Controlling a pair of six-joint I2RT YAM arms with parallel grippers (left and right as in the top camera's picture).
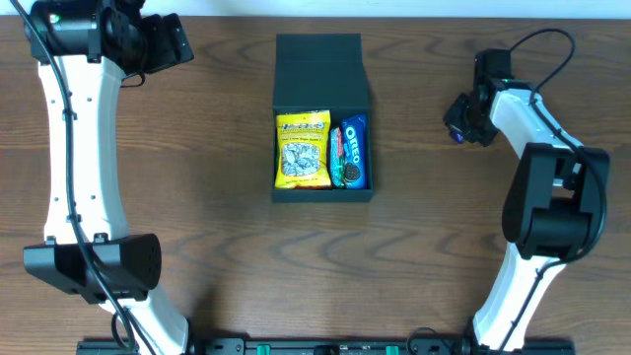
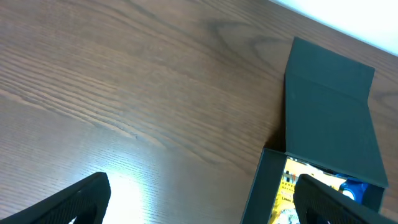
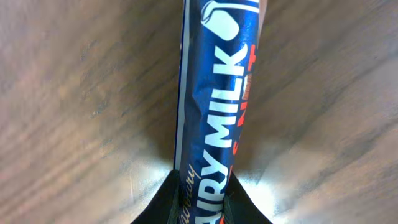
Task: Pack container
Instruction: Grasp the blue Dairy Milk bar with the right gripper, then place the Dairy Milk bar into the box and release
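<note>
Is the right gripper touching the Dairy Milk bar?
Touching. Right wrist view: the right gripper hugs both sides of the Dairy Milk bar, no gap visible.

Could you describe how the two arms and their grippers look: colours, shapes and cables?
Both the left arm and the right arm have smooth white links joined by bulky black joint housings. A thin black cable runs along each. The left gripper and right gripper are black; the left fingers are matte, flat and angular.
</note>
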